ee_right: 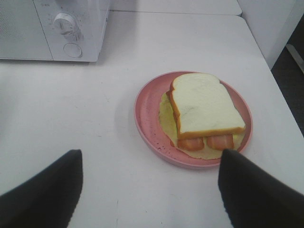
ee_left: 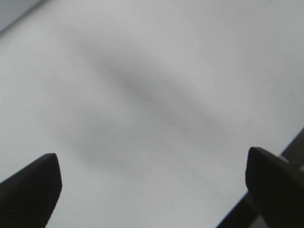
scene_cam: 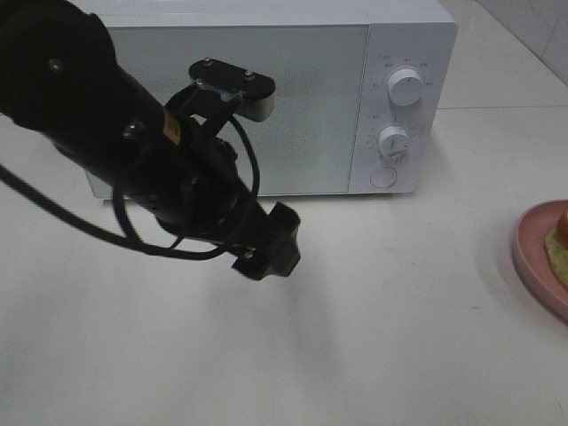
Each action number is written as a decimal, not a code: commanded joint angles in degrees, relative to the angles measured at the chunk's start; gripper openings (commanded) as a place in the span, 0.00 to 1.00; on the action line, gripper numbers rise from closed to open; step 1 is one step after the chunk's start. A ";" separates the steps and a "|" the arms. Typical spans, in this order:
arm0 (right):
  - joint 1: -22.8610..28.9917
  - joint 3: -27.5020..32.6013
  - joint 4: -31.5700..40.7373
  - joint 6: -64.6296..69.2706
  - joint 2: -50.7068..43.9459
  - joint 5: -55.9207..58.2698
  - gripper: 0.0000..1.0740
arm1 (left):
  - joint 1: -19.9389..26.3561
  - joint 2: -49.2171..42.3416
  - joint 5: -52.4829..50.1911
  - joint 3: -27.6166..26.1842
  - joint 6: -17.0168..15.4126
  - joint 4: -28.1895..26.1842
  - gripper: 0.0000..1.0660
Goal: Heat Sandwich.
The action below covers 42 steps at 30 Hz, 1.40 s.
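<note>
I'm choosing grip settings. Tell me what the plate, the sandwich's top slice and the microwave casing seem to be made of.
Plate: likely plastic or glazed ceramic; smooth pink with a soft sheen, faintly speckled.
Sandwich top slice: soft white bread, or a foam replica; matte, finely pored face and tan crust.
Microwave casing: probably painted metal or plastic; even, white, smooth panels.

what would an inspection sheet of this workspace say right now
surface: plain white table, bare around the arm
job's things: white-bread sandwich with red and yellow-green filling on round pink plate; white microwave, door closed
clutter: nothing seen
grippers: left gripper open, empty above the table; right gripper open, empty, short of the plate
cables: black cable looping along the left arm
surroundings: light tiled wall behind
</note>
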 commanded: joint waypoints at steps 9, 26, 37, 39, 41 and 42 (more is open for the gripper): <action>-0.52 0.11 0.23 -0.63 -1.38 -0.23 0.71 | 12.38 -10.43 15.99 0.23 -2.81 1.49 0.95; -0.52 0.11 0.23 -0.63 -1.38 -0.23 0.71 | 40.51 -26.70 28.42 5.61 -0.34 2.12 0.95; -0.52 0.11 0.23 -0.63 -1.38 -0.23 0.71 | 46.87 -41.88 28.53 22.00 1.43 2.12 0.95; -0.52 0.11 0.23 -0.63 -1.38 -0.23 0.71 | 46.87 -46.41 28.30 26.30 3.04 1.66 0.95; -0.52 0.11 0.23 -0.63 -1.38 -0.23 0.71 | 46.87 -49.27 27.96 28.53 3.04 1.60 0.95; -0.52 0.11 0.23 -0.63 -1.38 -0.23 0.71 | 46.87 -49.27 27.96 28.53 3.04 1.60 0.95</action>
